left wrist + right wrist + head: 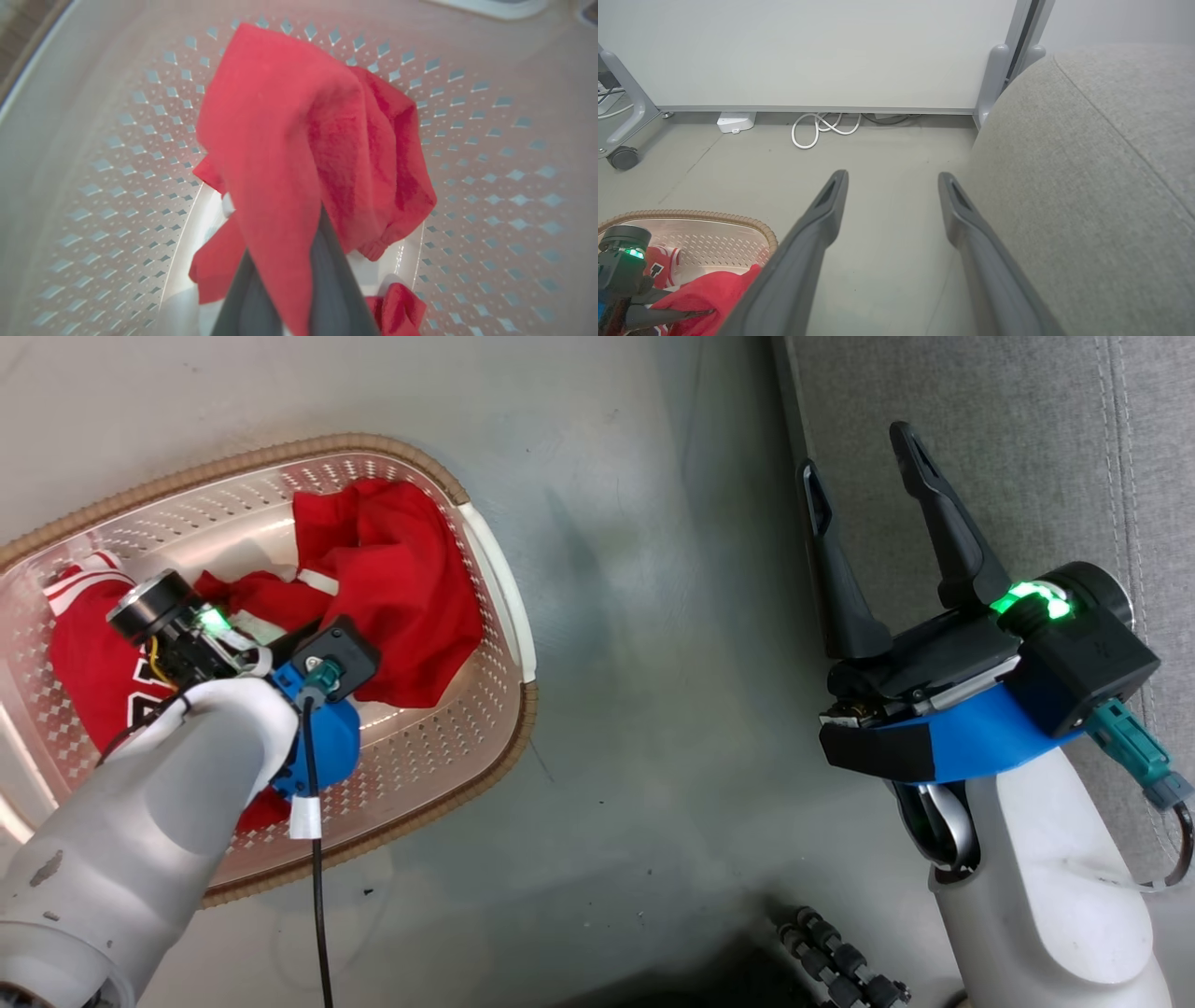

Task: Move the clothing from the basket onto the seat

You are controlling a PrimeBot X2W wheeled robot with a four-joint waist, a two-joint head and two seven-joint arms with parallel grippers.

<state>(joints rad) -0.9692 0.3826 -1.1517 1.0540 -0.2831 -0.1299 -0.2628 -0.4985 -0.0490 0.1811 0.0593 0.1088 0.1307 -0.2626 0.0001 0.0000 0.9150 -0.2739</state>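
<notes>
Left gripper fingers are seen pressed together on a fold of the plain red garment, which is draped over them and hangs down toward the perforated bottom of the basket. From the head camera, this gripper is found reaching down into the basket from above, with the plain garment bunched toward the far right wall and the lettered jersey spread at the left end; white trim is shown between the two. Both garments are contained within the brown woven rim. The basket is set on the grey floor, apart from the seat, whose grey fabric and seam line are seen at the right. Over the floor, just beside the seat's edge, the right gripper is held with its two dark fingers spread wide. Beyond it, a coiled white cable and a small white box are seen lying at the base of a pale wall panel
</notes>
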